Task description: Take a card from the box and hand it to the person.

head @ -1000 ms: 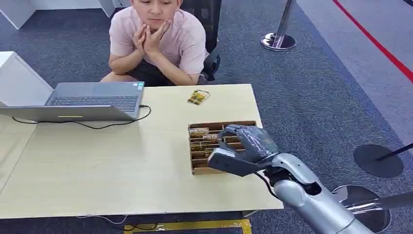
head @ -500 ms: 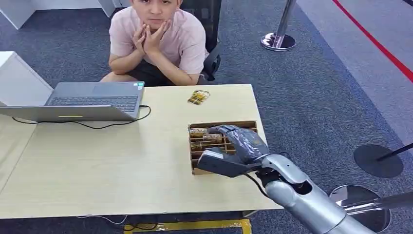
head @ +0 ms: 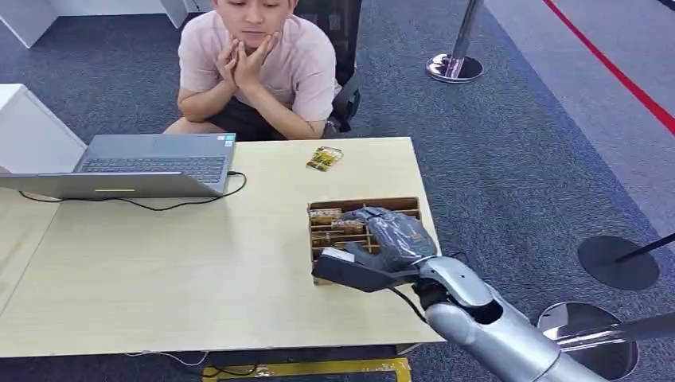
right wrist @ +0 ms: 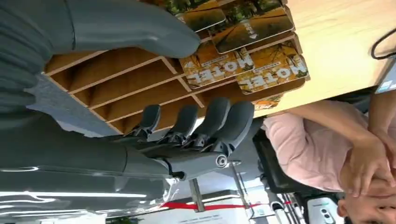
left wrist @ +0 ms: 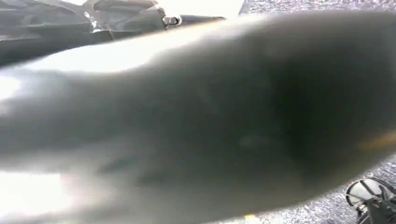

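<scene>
Cards [right wrist: 245, 70] printed "MOTEL" stand in the slots of the wooden box [head: 321, 239] near the table's [head: 199, 263] right edge. Over the box hovers the right hand [head: 382, 247], thumb and fingers [right wrist: 224, 126] apart, nothing between them. One loose card [head: 324, 158] lies near the seated person [head: 259, 68]. A blur hides the left hand's state. An open laptop [head: 151, 163] sits at left.
</scene>
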Available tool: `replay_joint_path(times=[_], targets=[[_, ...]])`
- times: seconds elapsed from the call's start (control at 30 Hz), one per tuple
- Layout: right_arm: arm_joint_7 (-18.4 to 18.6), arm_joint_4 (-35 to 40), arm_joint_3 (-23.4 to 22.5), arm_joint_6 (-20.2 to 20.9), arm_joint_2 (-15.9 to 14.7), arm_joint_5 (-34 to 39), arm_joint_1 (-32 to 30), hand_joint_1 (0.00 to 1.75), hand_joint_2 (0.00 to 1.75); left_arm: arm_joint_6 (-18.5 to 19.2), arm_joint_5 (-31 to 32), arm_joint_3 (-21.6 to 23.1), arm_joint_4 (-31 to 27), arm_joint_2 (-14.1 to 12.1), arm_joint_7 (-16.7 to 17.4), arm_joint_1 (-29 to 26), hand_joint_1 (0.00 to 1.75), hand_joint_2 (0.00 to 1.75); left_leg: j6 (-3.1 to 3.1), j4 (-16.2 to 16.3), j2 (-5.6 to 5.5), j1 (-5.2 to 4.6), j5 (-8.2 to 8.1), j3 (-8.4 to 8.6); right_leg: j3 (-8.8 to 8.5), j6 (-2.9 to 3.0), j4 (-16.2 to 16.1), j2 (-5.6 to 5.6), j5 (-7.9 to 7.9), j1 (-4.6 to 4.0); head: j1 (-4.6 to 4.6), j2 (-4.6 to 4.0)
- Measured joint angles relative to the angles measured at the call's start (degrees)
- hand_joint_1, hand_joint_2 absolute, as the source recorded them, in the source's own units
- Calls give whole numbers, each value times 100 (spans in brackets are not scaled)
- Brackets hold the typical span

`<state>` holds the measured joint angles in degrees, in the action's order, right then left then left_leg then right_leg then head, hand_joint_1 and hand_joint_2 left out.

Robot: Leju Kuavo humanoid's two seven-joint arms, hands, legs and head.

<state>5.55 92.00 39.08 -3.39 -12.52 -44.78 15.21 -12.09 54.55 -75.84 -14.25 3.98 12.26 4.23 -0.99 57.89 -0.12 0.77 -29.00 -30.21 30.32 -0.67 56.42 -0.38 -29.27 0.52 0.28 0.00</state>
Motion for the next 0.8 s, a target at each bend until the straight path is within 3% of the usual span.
replay_joint_path(times=[0.57, 0.67, 0.7, 0.77, 0.8], targets=[[269, -92, 74, -22, 7, -96, -105, 72, 175, -35, 63, 0, 0, 0, 61, 24, 0, 0, 0, 0, 0, 0, 0, -1, 0, 0, 0, 0, 0, 0, 0, 0], [301, -185, 76, -22, 30, -120, -82, 89, 175, -35, 63, 0, 0, 2, 61, 25, 0, 0, 0, 0, 0, 0, 0, -1, -1, 0, 0, 0, 0, 0, 0, 0], [304, -205, 76, -22, 37, -129, -75, 106, 175, -35, 63, 0, 0, 2, 61, 25, 0, 0, 0, 0, 0, 0, 0, -1, -1, 0, 0, 0, 0, 0, 0, 0], [312, -245, 76, -26, 55, -155, -70, 106, 175, -35, 63, 0, 0, 6, 61, 25, 0, 0, 0, 0, 0, 0, 0, -1, -1, 0, 0, 0, 0, 0, 0, 0], [317, -265, 76, -35, 57, -175, -70, 96, 175, -35, 63, 0, 0, 9, 59, 25, 0, 0, 0, 0, 0, 0, 0, -1, -1, 0, 0, 0, 0, 0, 0, -2]])
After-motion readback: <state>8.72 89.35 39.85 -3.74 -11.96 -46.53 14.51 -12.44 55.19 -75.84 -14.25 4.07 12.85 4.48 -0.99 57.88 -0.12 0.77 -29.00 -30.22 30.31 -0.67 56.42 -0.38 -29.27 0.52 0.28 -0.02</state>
